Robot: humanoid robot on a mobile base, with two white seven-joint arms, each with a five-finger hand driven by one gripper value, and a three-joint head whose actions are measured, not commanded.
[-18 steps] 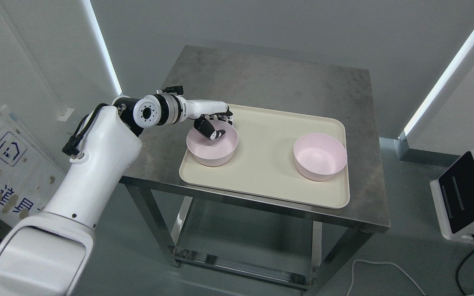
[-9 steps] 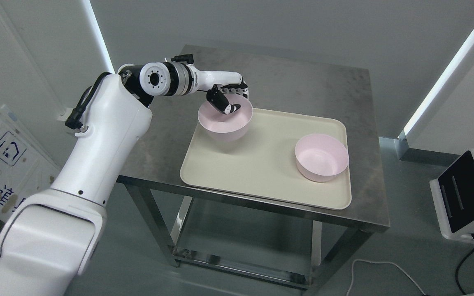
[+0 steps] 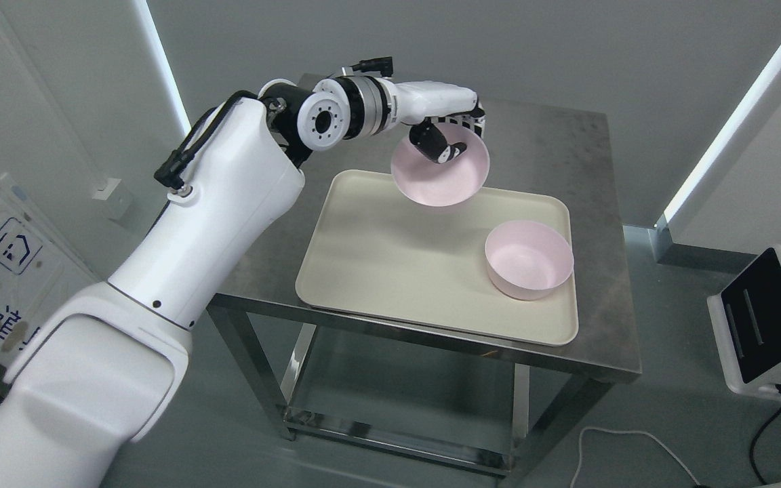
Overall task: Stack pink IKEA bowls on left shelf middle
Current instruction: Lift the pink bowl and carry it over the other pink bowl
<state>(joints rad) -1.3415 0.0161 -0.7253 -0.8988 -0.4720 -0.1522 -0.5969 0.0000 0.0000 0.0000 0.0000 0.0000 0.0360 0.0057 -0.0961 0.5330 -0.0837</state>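
Pink plastic bowl (image 3: 441, 175), round and deep, hangs tilted in the air above the far edge of the cream rectangular plastic tray (image 3: 390, 271), pinched at its far rim by the robot's left hand (image 3: 448, 135), whose thumb hooks inside the wall while the other fingers (image 3: 475, 124) press the outside. The grip covers only a short stretch of rim (nothing supports the bowl from below), so the likeliest failure is the bowl pivoting or slipping out of the pinch as the arm swings, dropping onto the tray or onto the brushed steel table (image 3: 546, 156) beyond it. Lowering it off-centre would be another risk: its base could catch the rim of the second pink plastic bowl (image 3: 529, 259) and tip or shove that one toward the tray's near right corner, where it sits close to the raised lip. The held bowl leans its mouth toward the camera, so it would need levelling before it could nest cleanly.

Both bowls are empty; their insides show plain pink with nothing in them. The tray carries only the second bowl, its left half being bare. No shelf is in view, only the table's open frame under the tray. The right arm does not appear.
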